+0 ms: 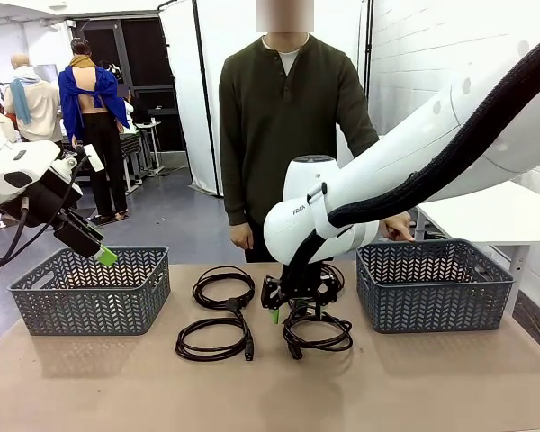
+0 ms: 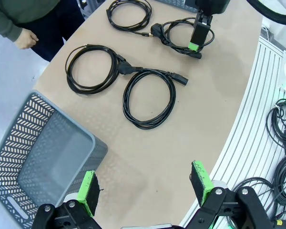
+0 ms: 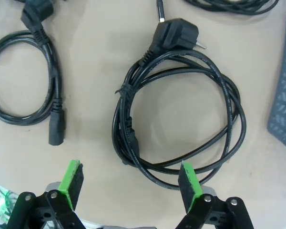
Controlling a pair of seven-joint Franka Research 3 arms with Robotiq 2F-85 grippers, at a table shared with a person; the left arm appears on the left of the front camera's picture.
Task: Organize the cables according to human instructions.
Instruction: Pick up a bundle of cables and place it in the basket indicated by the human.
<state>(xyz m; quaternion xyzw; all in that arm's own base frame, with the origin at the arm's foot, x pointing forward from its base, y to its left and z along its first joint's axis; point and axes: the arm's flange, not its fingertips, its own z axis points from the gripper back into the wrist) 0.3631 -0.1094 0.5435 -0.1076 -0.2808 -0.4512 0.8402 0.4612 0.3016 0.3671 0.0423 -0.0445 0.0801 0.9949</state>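
Your right gripper (image 3: 130,174) gapes wide, empty, above a cable (image 3: 128,138) likely light and floppy; pinch all loops together beside the plug (image 3: 176,33).

"FRAN…" logo, partly legible, on R arm (image 1: 405,153) joint

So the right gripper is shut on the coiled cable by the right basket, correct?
No. The right gripper is open above that cable, not shut on it; the right wrist view shows its pads apart and the cable flat on the table.
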